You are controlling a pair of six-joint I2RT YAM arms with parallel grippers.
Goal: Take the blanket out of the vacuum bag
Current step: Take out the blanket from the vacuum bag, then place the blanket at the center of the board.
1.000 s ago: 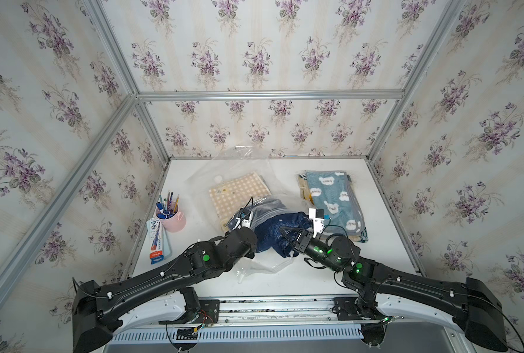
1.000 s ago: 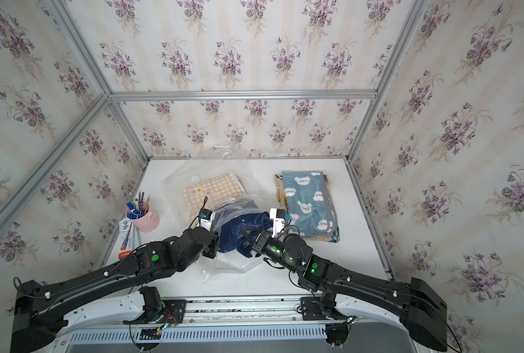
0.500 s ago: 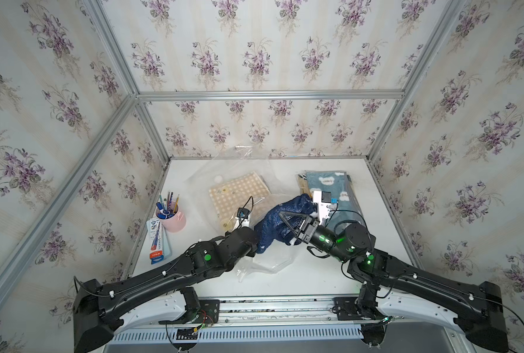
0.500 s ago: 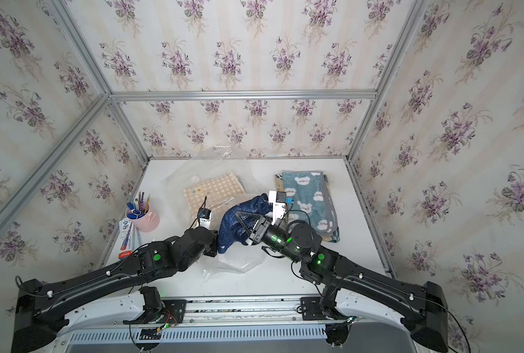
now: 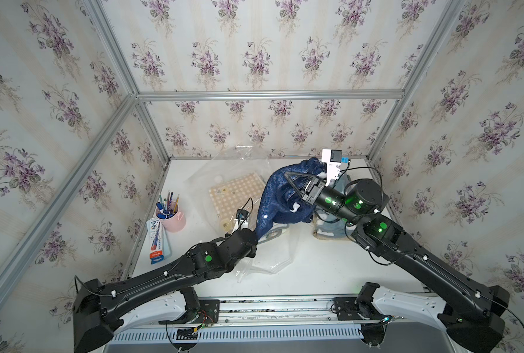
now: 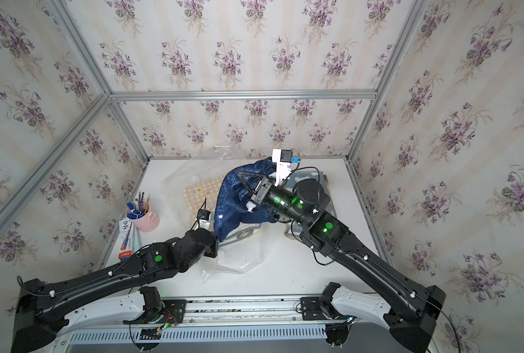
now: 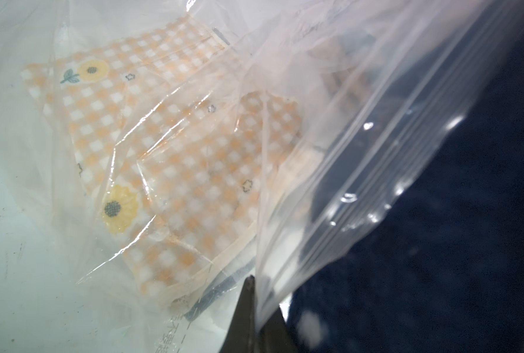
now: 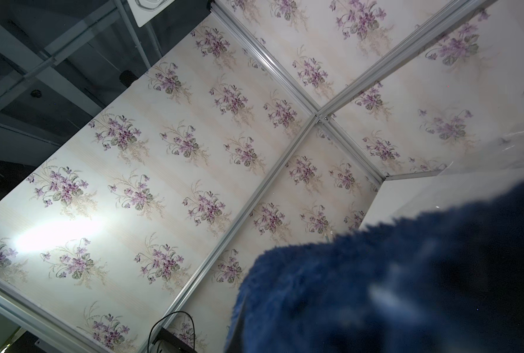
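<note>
The right gripper (image 5: 286, 175) is pinched shut on the dark blue fluffy blanket (image 5: 280, 203) and holds it high above the white table (image 5: 331, 269). The right arm reaches up and in toward the middle, and its fingers point to the left side. The blue blanket hangs down from it like a tent. Its low end comes down just beside the left gripper (image 7: 256, 305). The left gripper is squeezed shut on the zip edge of the clear crinkly plastic vacuum bag (image 7: 361, 146), down near the table, and the left arm stretches out long and low. In both top views the left fingers are hidden. Only the left wrist view shows them, with the plastic between them. That view also shows an orange and white checked blanket (image 7: 178, 152) with yellow flowers lying inside the bag. I cannot tell if the blue blanket's tip is inside the bag's mouth. The right wrist view shows mostly blue fluff (image 8: 407, 275) and the flowery walls. In a top view the bag (image 5: 273, 259) lies spread over the middle of the table, with its small round white valve cap (image 5: 218, 178) on the far part. A folded teal blanket (image 5: 328, 227) lies under the right arm. A pink cup of pens (image 5: 170, 218) and a flat box (image 5: 156, 241) sit by the left wall. There is bare table in front of the bag.
</note>
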